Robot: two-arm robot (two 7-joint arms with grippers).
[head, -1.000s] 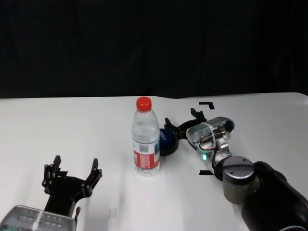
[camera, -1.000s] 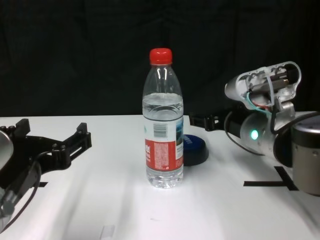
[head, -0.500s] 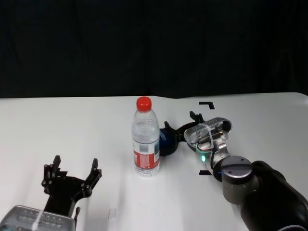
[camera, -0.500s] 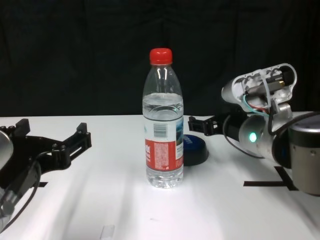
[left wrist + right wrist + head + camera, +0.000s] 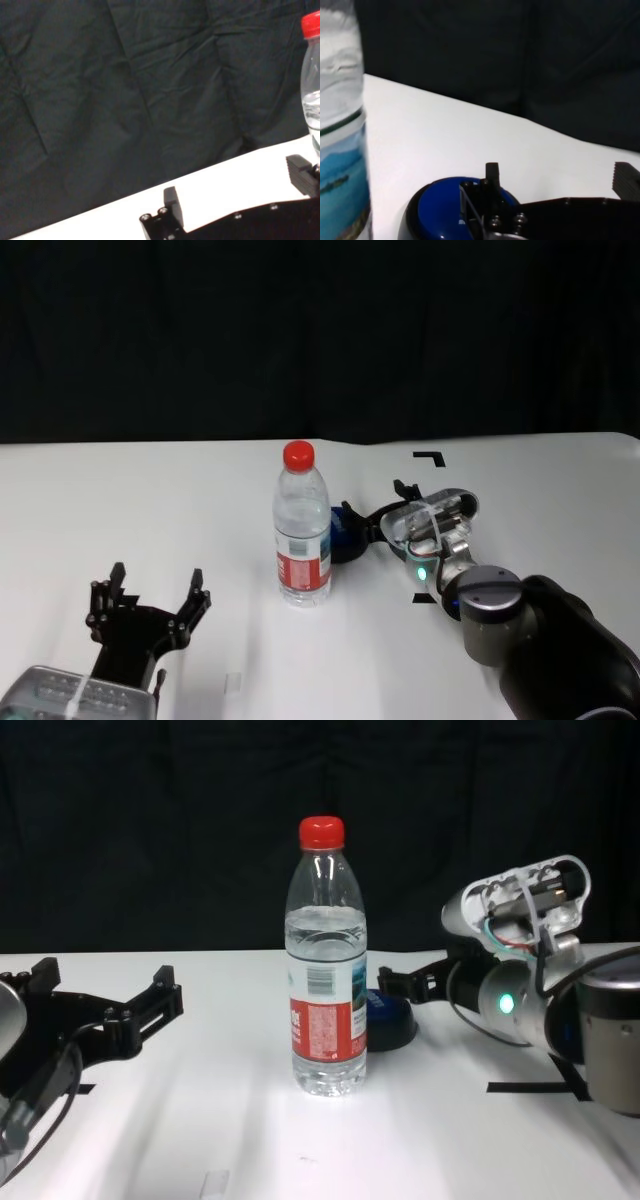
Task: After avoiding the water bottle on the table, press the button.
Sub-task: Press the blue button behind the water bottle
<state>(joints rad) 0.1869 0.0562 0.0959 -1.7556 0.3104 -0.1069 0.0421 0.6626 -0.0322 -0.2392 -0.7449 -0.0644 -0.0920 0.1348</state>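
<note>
Right gripper is reaching in low over the table, its black fingers spread wide, one fingertip hanging over the dome of the button; whether it is touching the dome cannot be told. White and flat, the table is carrying small black corner marks, and a dark cloth backdrop is closing off the room behind it.

On the head view, the button is lying just past centre, low and round, its dome facing straight up. The water bottle is standing upright at about eight o'clock from the button, just beside it, long axis vertical, red cap on top. It is blocking the near-left approach, and the right arm is coming in from about four o'clock, clear of it.

At the table's near left, the left gripper is sitting parked with its fingers wide apart, well away from the bottle.
</note>
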